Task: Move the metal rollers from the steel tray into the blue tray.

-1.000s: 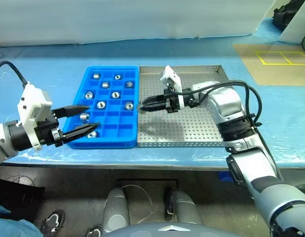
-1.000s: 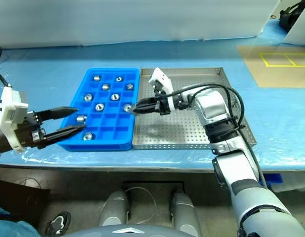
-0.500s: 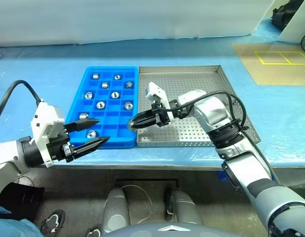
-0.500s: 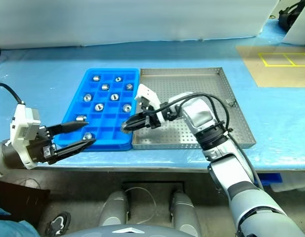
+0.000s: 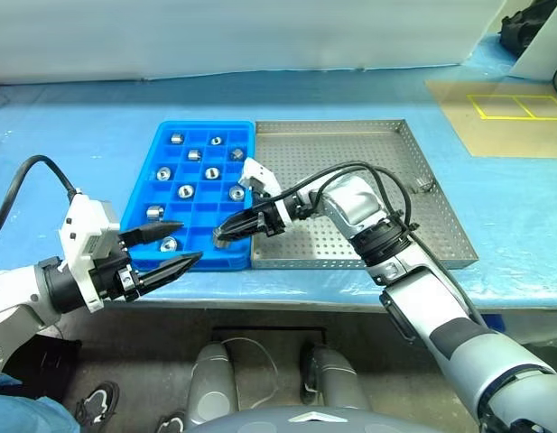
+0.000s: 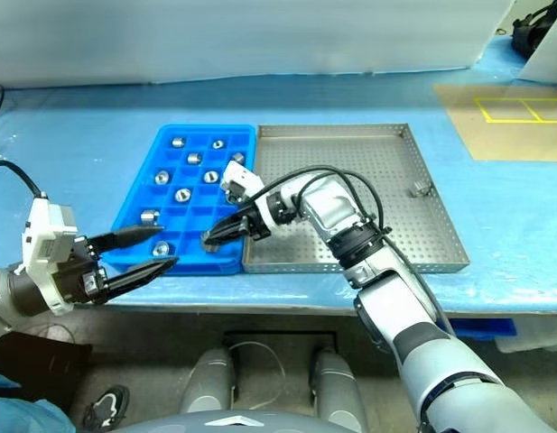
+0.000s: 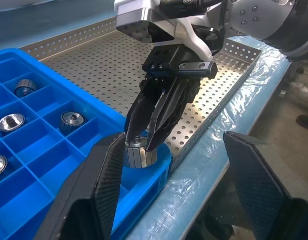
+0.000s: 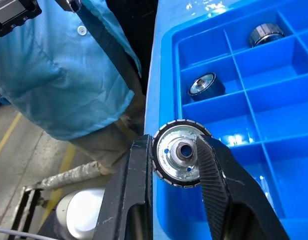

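Observation:
My right gripper [image 5: 221, 236] is shut on a metal roller [image 8: 179, 153], a ribbed silver disc with a hollow centre. It holds that roller [image 7: 140, 154] above the near right corner of the blue tray [image 5: 206, 125]. Several other metal rollers [image 5: 185, 190] lie in separate compartments of that tray. To its right, the steel tray [image 5: 350, 162] shows bare perforated sheet, with one small metal piece [image 5: 422, 187] by its right rim. My left gripper [image 5: 188, 242] hangs open over the blue tray's near left corner, with nothing between its fingers [image 7: 106, 185].
The trays sit side by side on a blue-covered table, close to its front edge. A brown board with yellow lines [image 5: 504, 108] lies at the back right. Beyond the table edge, the right wrist view shows a person's blue garment [image 8: 69, 75].
My right gripper carried the roller left and down, from the steel tray's left edge to the blue tray's near right corner. The left gripper stays open, about where it was.

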Controlling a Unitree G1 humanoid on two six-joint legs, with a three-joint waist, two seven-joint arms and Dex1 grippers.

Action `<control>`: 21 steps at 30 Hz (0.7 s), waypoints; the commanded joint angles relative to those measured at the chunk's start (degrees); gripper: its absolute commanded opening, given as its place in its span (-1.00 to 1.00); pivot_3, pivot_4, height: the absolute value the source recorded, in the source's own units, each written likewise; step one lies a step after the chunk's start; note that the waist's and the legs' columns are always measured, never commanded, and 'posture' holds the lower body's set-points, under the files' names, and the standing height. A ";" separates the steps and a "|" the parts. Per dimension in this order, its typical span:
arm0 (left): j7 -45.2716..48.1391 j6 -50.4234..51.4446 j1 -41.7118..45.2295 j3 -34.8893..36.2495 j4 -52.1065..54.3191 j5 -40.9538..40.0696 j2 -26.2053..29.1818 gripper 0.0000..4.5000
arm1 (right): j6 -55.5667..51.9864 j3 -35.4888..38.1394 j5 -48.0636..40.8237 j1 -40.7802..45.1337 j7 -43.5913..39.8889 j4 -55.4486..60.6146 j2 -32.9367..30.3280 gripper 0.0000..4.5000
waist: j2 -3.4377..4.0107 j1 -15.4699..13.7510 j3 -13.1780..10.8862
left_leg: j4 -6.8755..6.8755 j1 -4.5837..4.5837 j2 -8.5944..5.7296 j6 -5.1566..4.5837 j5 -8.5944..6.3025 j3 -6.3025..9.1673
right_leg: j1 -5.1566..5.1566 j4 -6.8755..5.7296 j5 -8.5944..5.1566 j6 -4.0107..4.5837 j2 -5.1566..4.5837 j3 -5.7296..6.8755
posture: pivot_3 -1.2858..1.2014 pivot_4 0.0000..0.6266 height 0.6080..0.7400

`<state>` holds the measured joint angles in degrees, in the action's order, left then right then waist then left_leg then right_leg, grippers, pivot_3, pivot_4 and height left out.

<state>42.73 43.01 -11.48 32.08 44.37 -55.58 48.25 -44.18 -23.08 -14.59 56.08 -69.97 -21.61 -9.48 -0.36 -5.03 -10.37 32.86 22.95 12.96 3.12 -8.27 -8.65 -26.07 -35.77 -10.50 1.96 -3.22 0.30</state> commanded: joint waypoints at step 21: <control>-0.16 -7.43 26.48 -24.14 -13.34 8.63 -7.80 0.47 | 20.68 19.64 6.00 15.73 25.48 -24.00 -7.65 0.13 | -0.07 0.58 0.06 | 0.18 -0.10 -0.06 0.12 0.07 -0.06 | 0.08 -0.15 0.02 0.03 -0.01 -0.10 | -0.10 -0.52 1.00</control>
<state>40.63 37.38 12.44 10.21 32.82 -48.48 41.17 -26.68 -4.96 -10.52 70.68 -49.05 -41.96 -16.29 -0.43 -4.45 -10.32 33.04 22.88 12.89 3.23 -8.20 -8.71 -25.98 -35.89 -10.47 2.00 -3.24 0.20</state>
